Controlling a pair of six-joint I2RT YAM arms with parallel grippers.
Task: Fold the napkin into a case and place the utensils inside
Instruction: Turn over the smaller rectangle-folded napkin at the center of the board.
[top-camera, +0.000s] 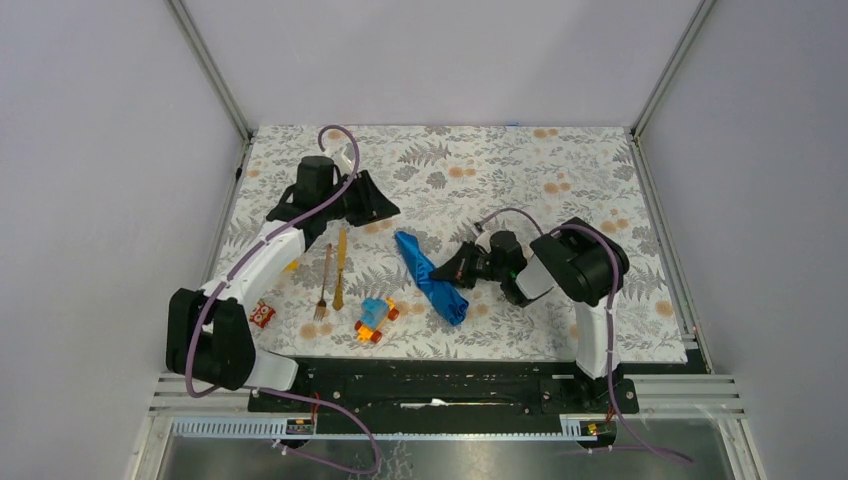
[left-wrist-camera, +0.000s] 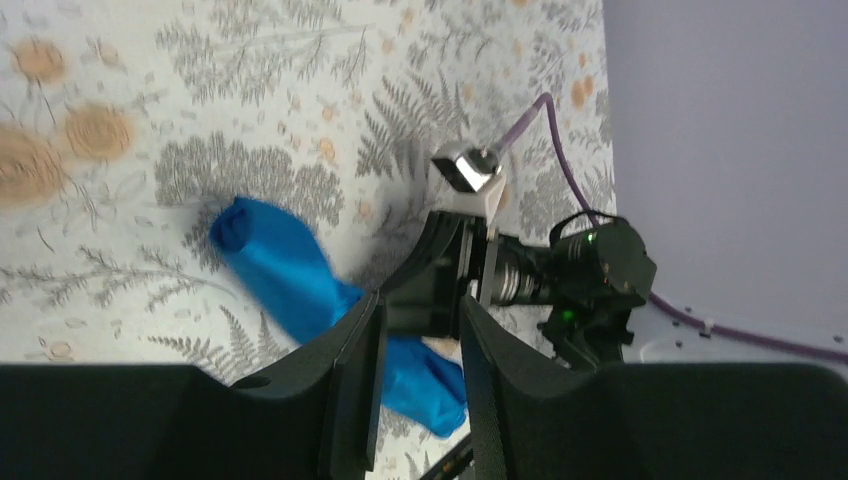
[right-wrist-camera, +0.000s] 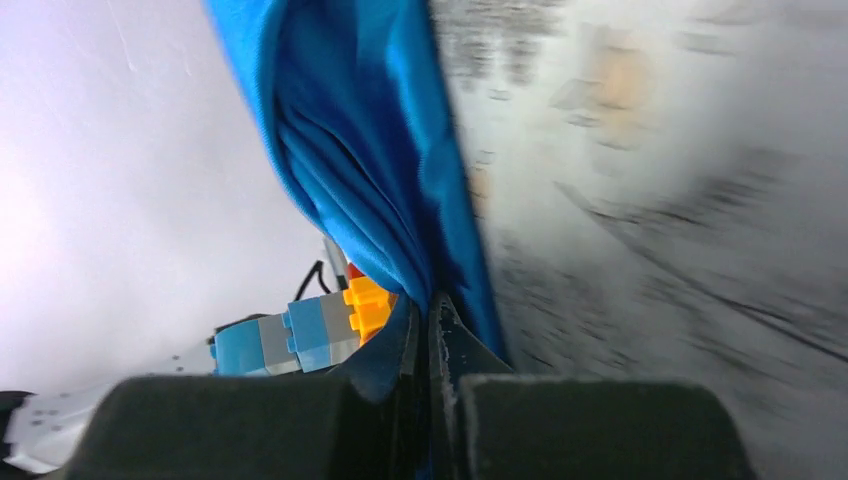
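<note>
Right gripper (right-wrist-camera: 430, 318), reaching leftward, pinches the bright blue soft cloth napkin (top-camera: 415, 256), which we see bunched into a diagonal strip at the centre of the fern-printed table (top-camera: 520, 170); left gripper (left-wrist-camera: 420, 340) hovers half-parted, empty.

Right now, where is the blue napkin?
In the top view the napkin is bunched near the middle of the table, pinched by the right gripper, with the toy car just left of its near end.

One each — napkin (top-camera: 425, 272), fork (top-camera: 323, 285), knife (top-camera: 340, 268), toy car (top-camera: 374, 320), red block (top-camera: 263, 314).
</note>
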